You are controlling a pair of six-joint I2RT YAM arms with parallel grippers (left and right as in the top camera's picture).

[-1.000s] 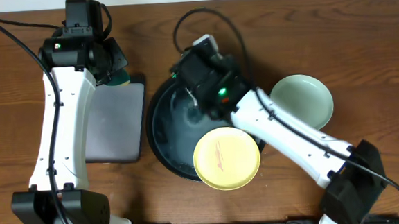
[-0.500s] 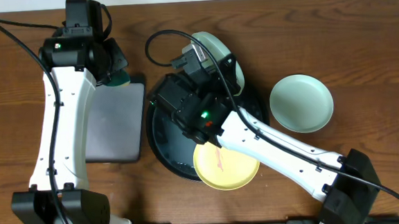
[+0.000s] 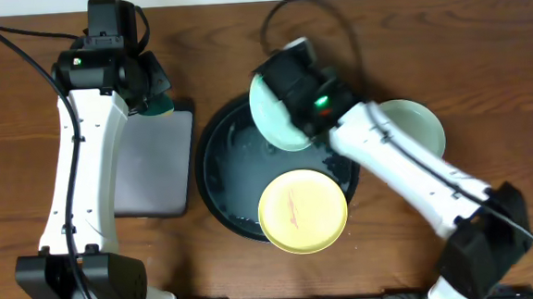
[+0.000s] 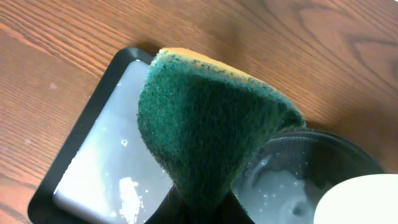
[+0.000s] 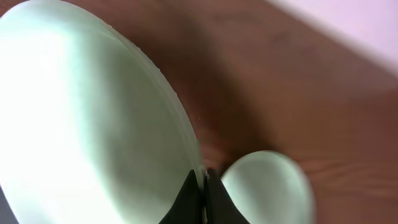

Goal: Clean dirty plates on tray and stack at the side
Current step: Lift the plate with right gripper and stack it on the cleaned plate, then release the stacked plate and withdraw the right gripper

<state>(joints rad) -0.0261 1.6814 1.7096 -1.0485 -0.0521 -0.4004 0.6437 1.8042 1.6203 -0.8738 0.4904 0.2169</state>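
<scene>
My right gripper [image 5: 203, 177] is shut on the rim of a mint green plate [image 3: 272, 121], held tilted above the back of the black round tray [image 3: 213, 162]; the plate fills the left of the right wrist view [image 5: 81, 118]. A yellow plate [image 3: 302, 211] with an orange-red smear lies on the tray's front right. A second mint green plate [image 3: 414, 131] lies on the table right of the tray, also in the right wrist view [image 5: 267, 186]. My left gripper [image 4: 202, 208] is shut on a green sponge [image 4: 205, 118], held over the back right corner of the grey tray.
A flat grey rectangular tray [image 3: 151, 161] with a black edge lies left of the black tray, wet with suds [image 4: 112, 168]. The black tray's floor is wet and foamy [image 4: 280, 186]. Black cables run along my arms.
My right arm moved a little over the back of the black tray, carrying the mint green plate lifted off it. The left arm and sponge have not moved.
</scene>
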